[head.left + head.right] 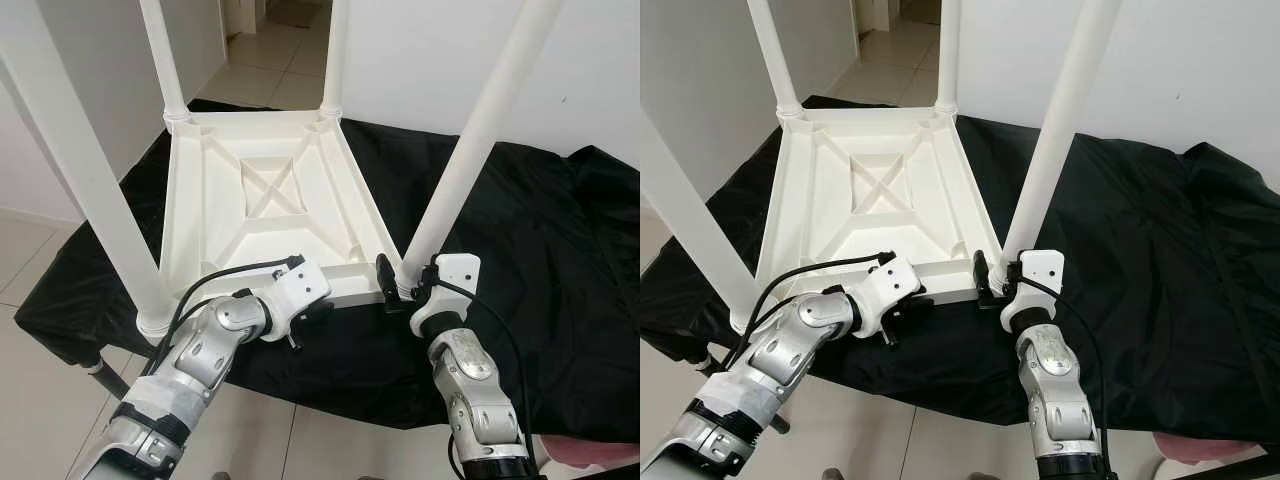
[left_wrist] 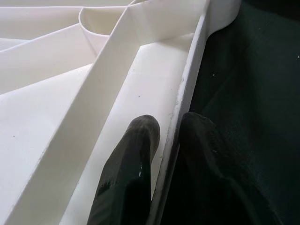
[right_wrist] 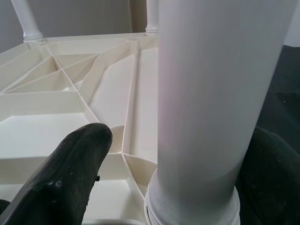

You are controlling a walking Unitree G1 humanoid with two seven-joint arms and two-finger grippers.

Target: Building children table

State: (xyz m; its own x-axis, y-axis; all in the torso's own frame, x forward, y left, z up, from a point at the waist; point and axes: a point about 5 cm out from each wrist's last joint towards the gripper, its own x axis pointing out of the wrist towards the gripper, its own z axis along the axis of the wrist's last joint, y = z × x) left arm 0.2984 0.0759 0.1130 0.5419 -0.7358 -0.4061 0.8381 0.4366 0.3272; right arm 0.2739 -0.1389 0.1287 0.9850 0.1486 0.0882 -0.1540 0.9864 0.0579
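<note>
A white plastic children's table (image 1: 270, 190) lies upside down on a black cloth, its four legs pointing up. My left gripper (image 2: 171, 124) is shut on the near rim (image 1: 345, 285) of the tabletop, one finger (image 2: 136, 140) inside the rim wall and one outside. My right gripper (image 1: 405, 290) is at the base of the near right leg (image 1: 470, 150), its fingers on either side of the leg (image 3: 211, 93). A gap shows between one finger (image 3: 70, 173) and the leg, so it stands open.
The black cloth (image 1: 520, 250) covers a low surface and hangs over its near edge. Tall legs rise at the near left (image 1: 90, 190) and at the back (image 1: 160, 50). Tiled floor (image 1: 30, 250) lies to the left, a white wall (image 1: 420, 60) behind, and a doorway (image 1: 280, 30) at the back.
</note>
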